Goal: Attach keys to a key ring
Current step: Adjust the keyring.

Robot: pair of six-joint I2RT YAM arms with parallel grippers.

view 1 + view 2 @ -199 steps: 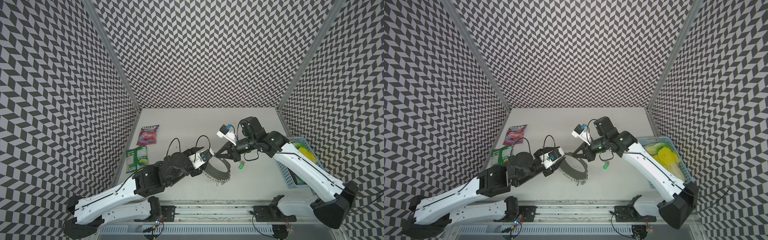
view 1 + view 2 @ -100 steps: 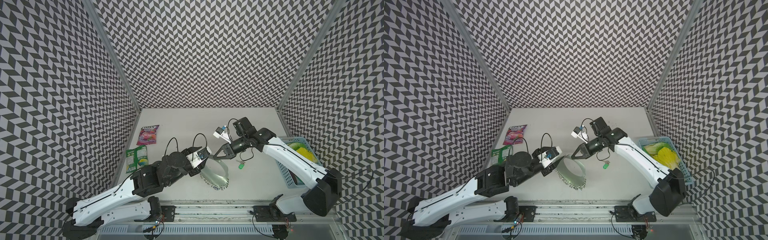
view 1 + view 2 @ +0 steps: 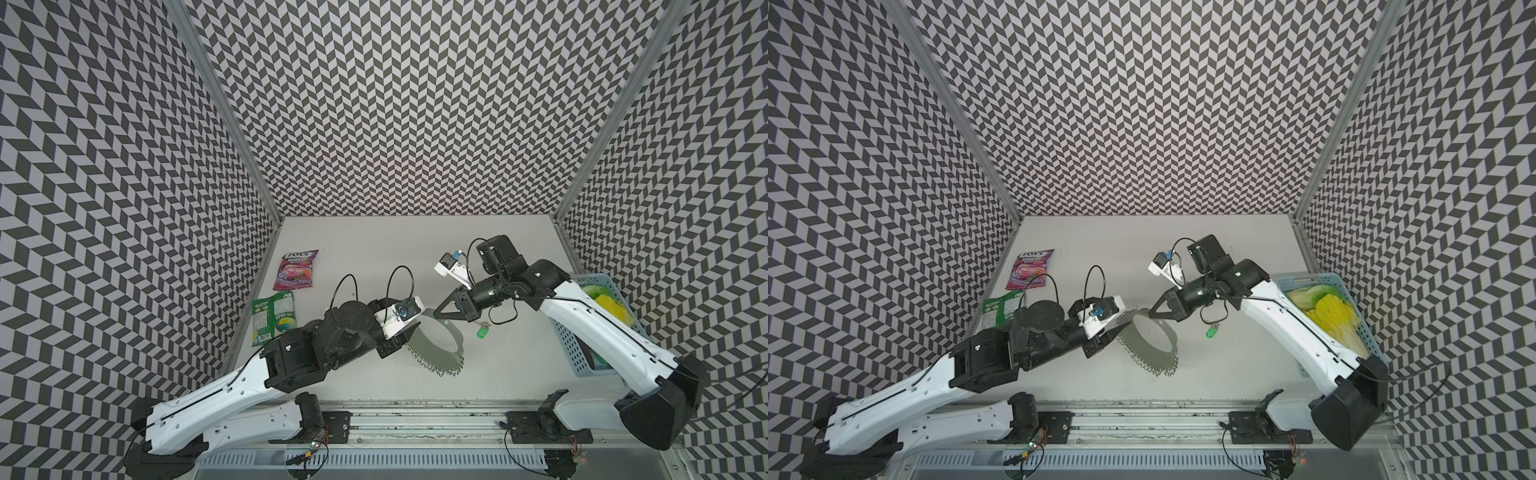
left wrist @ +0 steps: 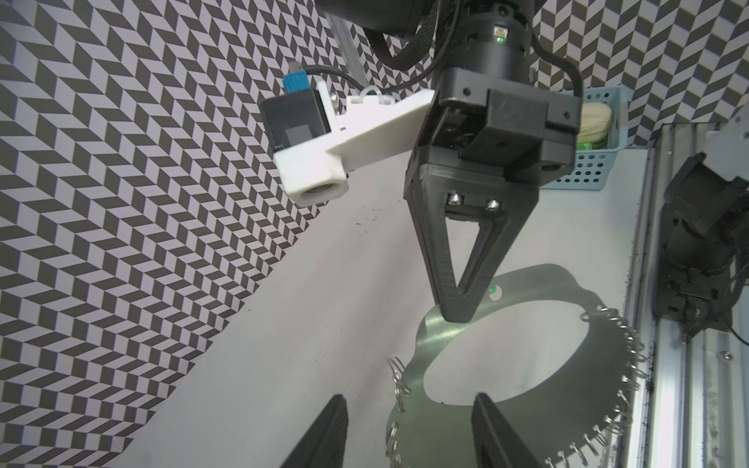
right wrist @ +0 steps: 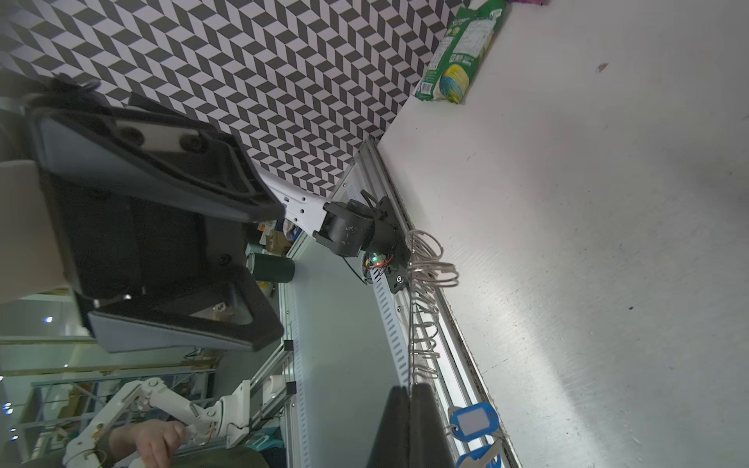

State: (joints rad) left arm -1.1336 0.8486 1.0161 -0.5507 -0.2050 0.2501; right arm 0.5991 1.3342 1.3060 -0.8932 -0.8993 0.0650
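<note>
The key ring (image 3: 436, 347) (image 3: 1152, 347) is a gray crescent plate fringed with wire rings, tipped up off the table. My right gripper (image 3: 437, 311) (image 3: 1152, 311) (image 5: 409, 421) is shut on its upper inner edge, which is clear in the left wrist view, where its fingertips (image 4: 458, 314) pinch the plate (image 4: 567, 364). My left gripper (image 3: 409, 332) (image 4: 409, 429) stands open, its fingers either side of the plate's ringed end. The green-tagged keys (image 3: 482, 331) (image 3: 1212, 331) lie on the table below the right wrist. Two blue tags (image 5: 472, 419) hang from the rings.
Two snack packets, purple (image 3: 295, 270) and green (image 3: 274, 318), lie by the left wall. A blue basket (image 3: 598, 282) with yellow and green items stands at the right wall. The metal rail (image 3: 415, 409) runs along the front edge.
The plate is still held up off the table, at about the same tilt. The right arm's elbow swung and came back. Both grippers keep their openings.
</note>
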